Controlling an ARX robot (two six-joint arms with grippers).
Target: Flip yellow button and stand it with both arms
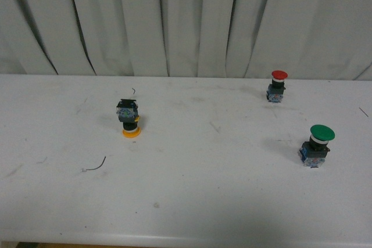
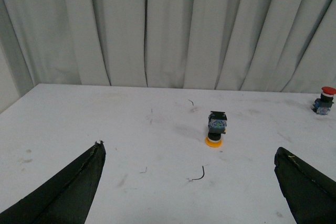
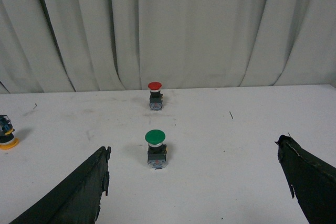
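Note:
The yellow button (image 1: 129, 119) stands upside down on the white table (image 1: 192, 201), left of centre: its yellow cap rests on the table and its black and blue body points up. It also shows in the left wrist view (image 2: 216, 128) and at the edge of the right wrist view (image 3: 6, 133). My left gripper (image 2: 191, 182) is open, well short of the button, with nothing between its fingers (image 2: 73, 187). My right gripper (image 3: 194, 182) is open and empty, short of the green button. Neither arm shows in the front view.
A red-capped button (image 1: 278, 85) stands upright at the back right. A larger green-capped button (image 1: 317, 144) stands upright nearer on the right. A small bent black wire (image 1: 94, 166) lies in front of the yellow button. Grey curtains (image 1: 186, 21) hang behind the table.

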